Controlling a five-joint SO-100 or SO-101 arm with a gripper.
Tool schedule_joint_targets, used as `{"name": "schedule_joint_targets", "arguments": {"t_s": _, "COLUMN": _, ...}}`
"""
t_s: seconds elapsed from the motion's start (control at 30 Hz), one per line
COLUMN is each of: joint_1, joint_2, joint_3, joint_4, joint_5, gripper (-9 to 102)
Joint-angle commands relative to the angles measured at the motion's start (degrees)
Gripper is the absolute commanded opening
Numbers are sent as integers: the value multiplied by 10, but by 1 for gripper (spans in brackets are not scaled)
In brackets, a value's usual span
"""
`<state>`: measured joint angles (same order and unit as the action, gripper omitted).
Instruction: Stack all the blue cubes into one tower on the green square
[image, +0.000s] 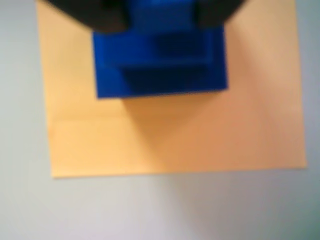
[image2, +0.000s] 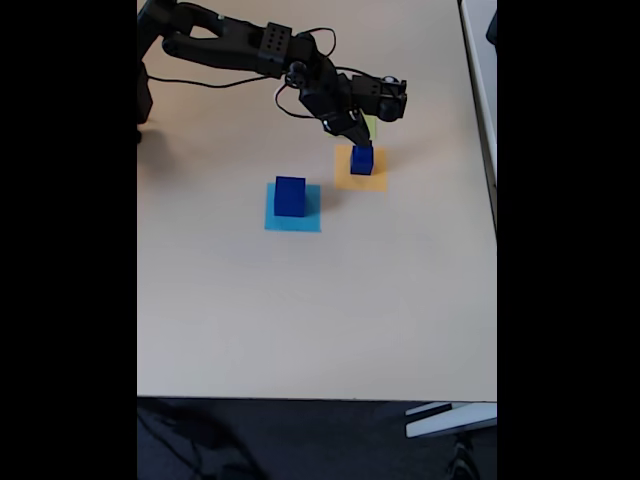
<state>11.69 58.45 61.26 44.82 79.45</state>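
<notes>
Three flat paper squares lie on the pale tabletop in the fixed view: a light blue square, an orange square to its right and a little farther back, and a pale yellow-green square just behind the orange one, mostly covered by the black arm.

A single large dark blue cube stands on the light blue square, apart from the arm.

On the orange square stands a stepped stack of smaller dark blue cubes; the blurred wrist view shows what appear to be three tiers, the widest lowest. In the fixed view the same stack sits toward the back of the orange paper.

The black two-finger gripper reaches down at a slant over the stack, its dark fingers flanking the top cube on both sides, seemingly clamped on it. The gripper meets the top of the stack in the fixed view too.

No cube rests on the green square.
</notes>
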Motion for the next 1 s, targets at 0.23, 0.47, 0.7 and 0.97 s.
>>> {"name": "schedule_joint_targets", "arguments": {"t_s": 0.23, "joint_1": 4, "joint_2": 23, "joint_3": -5, "joint_4": -15, "joint_5": -6, "gripper": 7}}
{"name": "schedule_joint_targets", "arguments": {"t_s": 0.47, "joint_1": 4, "joint_2": 25, "joint_3": -4, "joint_4": -33, "joint_5": -27, "gripper": 12}}
{"name": "schedule_joint_targets", "arguments": {"t_s": 0.7, "joint_1": -4, "joint_2": 42, "joint_3": -25, "joint_4": -62, "joint_5": -54, "gripper": 16}}
{"name": "schedule_joint_targets", "arguments": {"t_s": 0.97, "joint_1": -16, "joint_2": 54, "joint_3": -110, "joint_4": -53, "joint_5": -117, "gripper": 24}}
